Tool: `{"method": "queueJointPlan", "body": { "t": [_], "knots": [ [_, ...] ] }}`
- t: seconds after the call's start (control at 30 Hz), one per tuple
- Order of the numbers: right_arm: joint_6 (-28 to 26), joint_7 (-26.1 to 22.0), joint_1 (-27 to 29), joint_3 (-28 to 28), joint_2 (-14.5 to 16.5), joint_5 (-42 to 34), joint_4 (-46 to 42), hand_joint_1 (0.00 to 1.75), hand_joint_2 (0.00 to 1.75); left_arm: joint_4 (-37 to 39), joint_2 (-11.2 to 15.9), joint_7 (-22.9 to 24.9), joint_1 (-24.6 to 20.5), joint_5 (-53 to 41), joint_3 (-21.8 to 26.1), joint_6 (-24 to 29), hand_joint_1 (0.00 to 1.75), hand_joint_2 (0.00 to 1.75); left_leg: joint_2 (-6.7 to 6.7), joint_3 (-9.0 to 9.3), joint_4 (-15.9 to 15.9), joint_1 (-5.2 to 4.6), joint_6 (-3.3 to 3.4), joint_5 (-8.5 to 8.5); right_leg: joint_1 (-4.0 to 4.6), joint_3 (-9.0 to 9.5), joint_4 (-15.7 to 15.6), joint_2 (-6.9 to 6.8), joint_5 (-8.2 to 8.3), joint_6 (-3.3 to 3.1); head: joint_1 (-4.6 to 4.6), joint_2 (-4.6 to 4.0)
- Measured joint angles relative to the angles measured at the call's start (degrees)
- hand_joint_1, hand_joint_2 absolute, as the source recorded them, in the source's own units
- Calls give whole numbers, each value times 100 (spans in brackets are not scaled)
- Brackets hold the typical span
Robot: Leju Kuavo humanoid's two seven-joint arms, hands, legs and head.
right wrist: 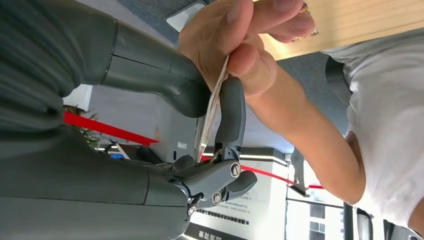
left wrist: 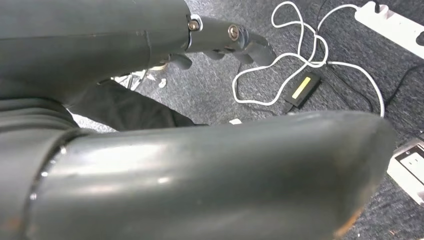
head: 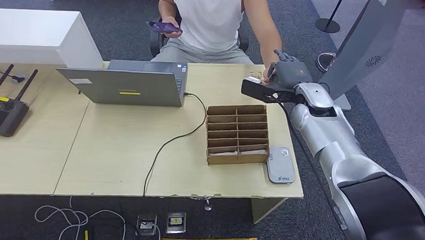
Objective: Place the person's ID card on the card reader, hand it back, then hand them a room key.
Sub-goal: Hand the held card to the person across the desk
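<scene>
At the table's far right edge my right hand (head: 290, 69) meets the seated person's hand (head: 268, 74). In the right wrist view a thin ID card (right wrist: 212, 107) stands edge-on, pinched between my thumb and a dark finger (right wrist: 231, 112). The person's fingers (right wrist: 240, 35) grip the same card at its other end. The grey-white card reader (head: 280, 164) lies at the table's near right corner. Beside it stands a cardboard divider box (head: 237, 133) with cards in its slots. My left hand (left wrist: 200, 165) hangs over the floor, fingers apart and holding nothing.
A laptop (head: 128, 84) sits at the table's middle back, its black cable (head: 169, 142) running over the front edge. A black device with antennas (head: 2, 108) lies at the left. The person holds a phone (head: 163, 27). A grey stand (head: 365, 45) rises behind my right arm.
</scene>
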Motion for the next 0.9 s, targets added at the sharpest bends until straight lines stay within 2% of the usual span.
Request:
{"method": "queueJointPlan", "body": {
  "t": [0.03,0.23,0.4,0.67,0.9],
  "knots": [
    [-15,3,1,3,-1,-13,31,15,175,0,4,5,-3,-4,-5,-8,0,0,0,0,0,0,0,0,0,-1,0,1,0,0,1,0],
    [-296,-24,-16,5,-27,-209,146,0,175,0,8,18,-13,-20,-34,-10,0,0,2,1,0,0,0,0,0,-1,1,3,0,0,0,0],
    [-716,-142,-97,2,-52,-367,198,0,175,0,8,18,-14,-37,-42,-3,0,0,2,1,1,0,-2,1,0,-1,1,3,0,0,0,0],
    [-1573,-508,-586,-114,-147,-899,211,0,175,-1,8,18,-17,-43,-46,45,0,0,2,0,1,0,-3,2,-1,-3,1,3,1,0,1,0],
    [-2513,-1065,-1175,-425,-311,-1492,204,0,175,-1,10,18,-17,-19,-84,89,0,0,2,-1,3,-3,-3,3,-3,-6,1,3,3,1,-1,0]
  ]
}}
